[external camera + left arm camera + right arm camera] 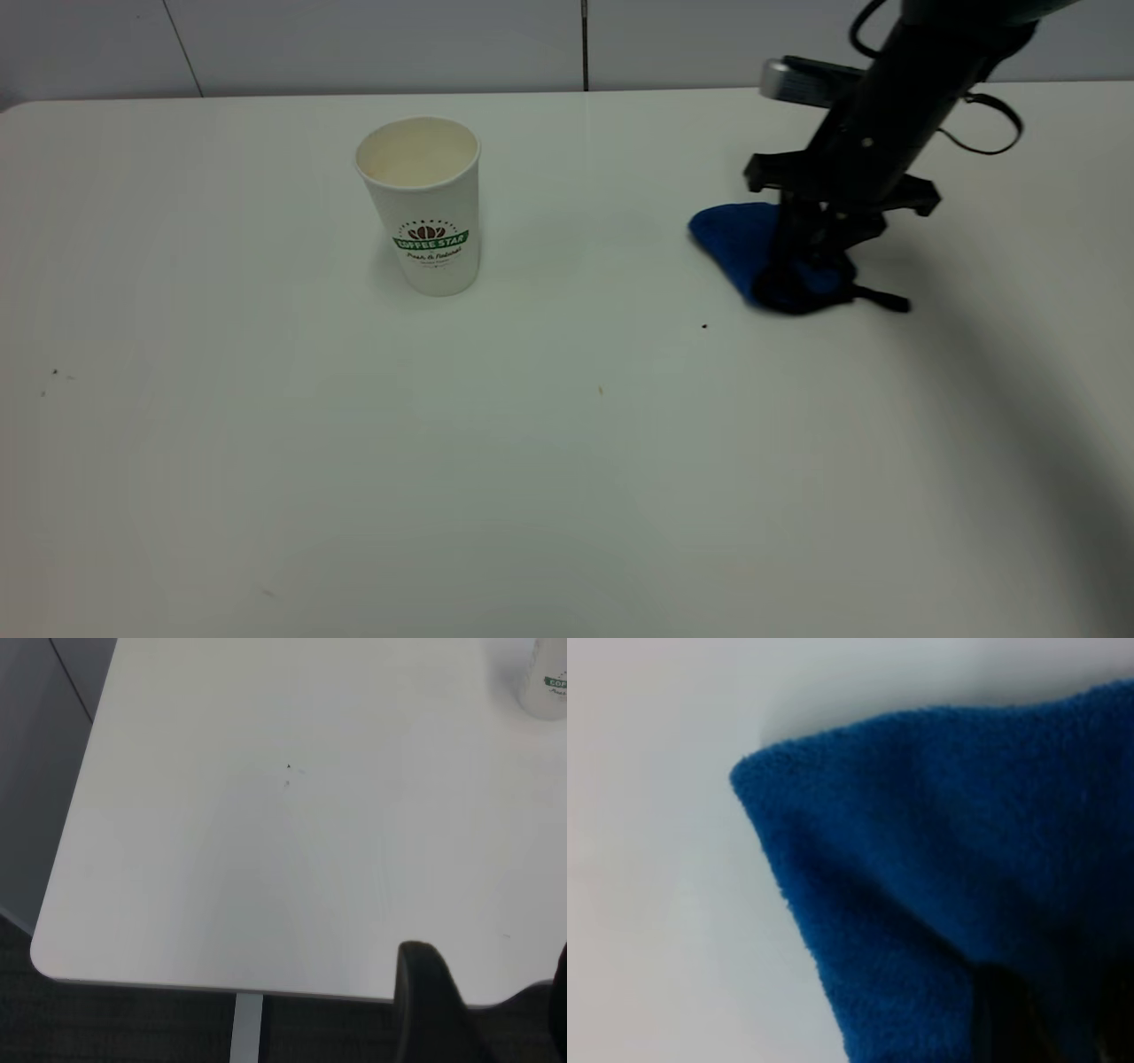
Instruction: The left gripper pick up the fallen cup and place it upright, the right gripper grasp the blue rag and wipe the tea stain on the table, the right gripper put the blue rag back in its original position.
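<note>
the right gripper (802, 283) is down on the rag (740, 239), leaning in from the upper right of the exterior view, its tip buried in the near end of the cloth. it looks pressed into the rag, but whether the fingers are actually pinched on it i cannot tell; the cloth bunches up around them. in the right wrist view the rag (948, 868) fills most of the picture, one blue corner pointing out over bare white table (647, 904). the rag's short black loop tail (886, 300) sticks out flat toward the right edge of the table (567, 496).

well to the left stands the cup (425, 204), upright, mouth up, green banner facing the camera, apart from everything else. a few tiny dark specks (704, 326) dot the table between cup and rag.

the left gripper (483, 1010) hangs high near the table's front edge, over nothing; the gap between its two dark fingers reads as spread apart. the cup (547, 682) shows only at that view's far corner.
</note>
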Controlling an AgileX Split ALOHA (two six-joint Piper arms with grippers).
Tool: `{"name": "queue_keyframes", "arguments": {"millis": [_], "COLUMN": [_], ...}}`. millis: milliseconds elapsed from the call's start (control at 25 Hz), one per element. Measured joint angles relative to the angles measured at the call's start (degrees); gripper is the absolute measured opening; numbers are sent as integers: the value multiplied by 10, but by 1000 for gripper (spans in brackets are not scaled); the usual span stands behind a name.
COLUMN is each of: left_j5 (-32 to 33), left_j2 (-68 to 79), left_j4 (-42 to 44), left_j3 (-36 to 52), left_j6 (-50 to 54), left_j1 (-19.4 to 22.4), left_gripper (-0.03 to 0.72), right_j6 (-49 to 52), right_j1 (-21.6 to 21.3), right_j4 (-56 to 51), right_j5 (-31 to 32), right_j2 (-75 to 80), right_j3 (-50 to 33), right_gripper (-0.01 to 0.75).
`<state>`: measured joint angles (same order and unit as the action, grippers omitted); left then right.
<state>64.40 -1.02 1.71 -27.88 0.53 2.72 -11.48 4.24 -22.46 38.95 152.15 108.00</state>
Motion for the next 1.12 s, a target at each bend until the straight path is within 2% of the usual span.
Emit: {"name": "queue_keyframes", "arguments": {"millis": [320, 400, 560, 640, 960, 1120], "left_j5": [0, 0, 0, 0, 0, 0], "left_j2": [0, 0, 0, 0, 0, 0], "left_j4": [0, 0, 0, 0, 0, 0], "left_j3": [0, 0, 0, 0, 0, 0], "left_j6": [0, 0, 0, 0, 0, 0], "left_j1": [0, 0, 0, 0, 0, 0], "left_gripper": [363, 363, 363, 363, 363, 363], "right_j6": [-1, -9, -23, -25, -26, -23], "right_j1": [-103, -114, -117, -118, -116, -109], "right_j4": [48, 64, 138, 152, 159, 162], "right_j5": [49, 61, 86, 115, 280, 300], "right_j2": [-4, -9, -30, -57, -224, -330], "right_j3": [1, 1, -2, -5, -5, -25], "right_gripper": [315, 381, 658, 711, 727, 727]}}
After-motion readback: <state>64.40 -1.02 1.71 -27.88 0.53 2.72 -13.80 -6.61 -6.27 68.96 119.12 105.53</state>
